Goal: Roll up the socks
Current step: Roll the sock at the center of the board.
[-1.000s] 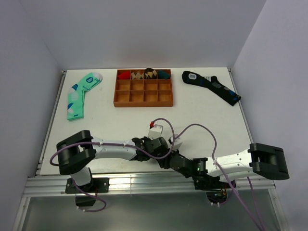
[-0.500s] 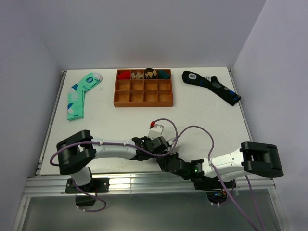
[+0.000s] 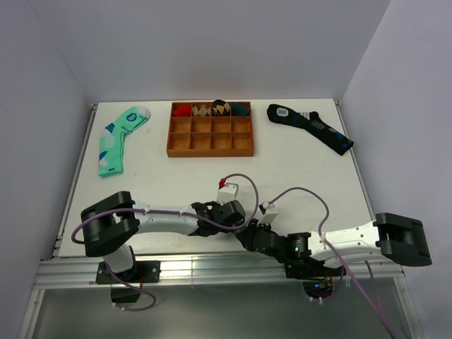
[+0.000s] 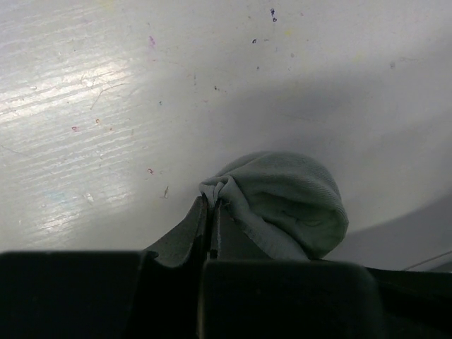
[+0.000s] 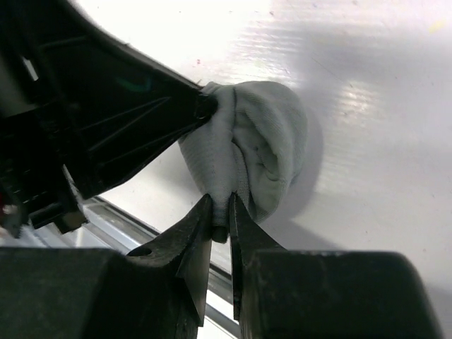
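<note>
The small light-grey knit sock bundle (image 5: 265, 141) lies on the white tabletop (image 4: 106, 85), at 6 o'clock from the brown wooden compartment tray (image 3: 210, 153); the left tool (image 4: 210, 206) pinches its fold; the right tool (image 5: 220, 212) clamps its edge.

Overhead wide, wrist views close on socks (image 4: 282, 205)
</note>
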Motion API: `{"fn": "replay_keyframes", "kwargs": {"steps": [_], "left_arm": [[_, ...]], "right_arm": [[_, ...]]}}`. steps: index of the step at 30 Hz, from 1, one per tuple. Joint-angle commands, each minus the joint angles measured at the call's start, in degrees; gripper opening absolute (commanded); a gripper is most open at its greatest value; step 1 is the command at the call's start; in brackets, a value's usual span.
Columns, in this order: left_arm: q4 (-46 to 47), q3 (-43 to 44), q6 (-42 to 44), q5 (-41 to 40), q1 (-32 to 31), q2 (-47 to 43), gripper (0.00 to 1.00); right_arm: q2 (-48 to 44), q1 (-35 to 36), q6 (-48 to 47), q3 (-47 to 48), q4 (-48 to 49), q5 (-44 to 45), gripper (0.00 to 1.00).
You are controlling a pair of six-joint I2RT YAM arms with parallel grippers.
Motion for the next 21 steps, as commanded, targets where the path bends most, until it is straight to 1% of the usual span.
{"fn": "replay_keyframes", "kwargs": {"steps": [1,3,5,8,9,10,11,12,13,14,15,17,18,19,21], "left_arm": [[-3.23,-3.49,-2.35,2.94,0.16,-0.51,0.04],[-2.53,-4.28,-3.23,2.76,0.16,-1.56,0.06],[-2.44,-4.99,-4.1,1.89,0.16,-3.23,0.11],[-1.65,-6.65,-5.07,0.92,0.16,-6.31,0.21],[-0.95,-7.1,-5.25,0.13,0.16,-7.8,0.23],[-0.51,-7.54,-5.43,-0.05,0.25,-8.51,0.27],[-0.42,-8.24,-5.95,-0.23,0.25,-9.21,0.28],[-0.24,-8.68,-6.13,-0.31,0.42,-9.65,0.28],[0.19,-9.03,-6.39,-0.4,0.6,-10.87,0.29],[0.46,-9.99,-6.57,-0.58,0.69,-12.19,0.3],[0.64,-10.35,-6.74,-0.67,0.95,-12.81,0.31],[1.16,-11.58,-7.1,-0.67,1.13,-14.05,0.3],[1.69,-12.02,-7.1,-0.49,1.22,-14.66,0.3],[2.3,-12.46,-7.01,-0.49,1.3,-15.71,0.3],[2.48,-13.08,-6.84,-0.75,1.48,-17.12,0.31]], "right_arm": [[-3.27,-1.64,8.17,-2.55,-7.67,-3.28,0.18],[-5.38,-2.96,11.33,-3.25,-11.43,-4.42,0.18],[-7.06,-4.62,12.49,-3.87,-13.64,-6.18,0.18],[-9.17,-7.79,12.67,-5.19,-13.65,-11.62,0.18],[-8.65,-10.58,11.54,-4.93,-13.04,-13.55,0.18],[-7.78,-11.83,11.01,-4.49,-13.03,-14.87,0.18],[-6.81,-13.15,10.13,-3.53,-12.95,-17.5,0.18],[-4.19,-15.94,8.12,-3.17,-12.25,-18.74,0.18],[-2.68,-17.54,6.62,-2.99,-11.03,-22.49,0.18],[0.11,-20.86,4.0,-3.17,-7.1,-24.53,0.19],[1.62,-22.37,2.84,-3.34,-5.14,-26.38,0.18],[4.96,-24.66,0.64,-1.51,-3.02,-29.98,0.18],[8.63,-25.37,-1.46,-0.28,-3.28,-30.87,0.18],[10.58,-26.25,-2.44,2.17,-3.28,-31.84,0.18],[14.53,-27.22,-4.98,3.86,-2.32,-34.73,0.17]]}}
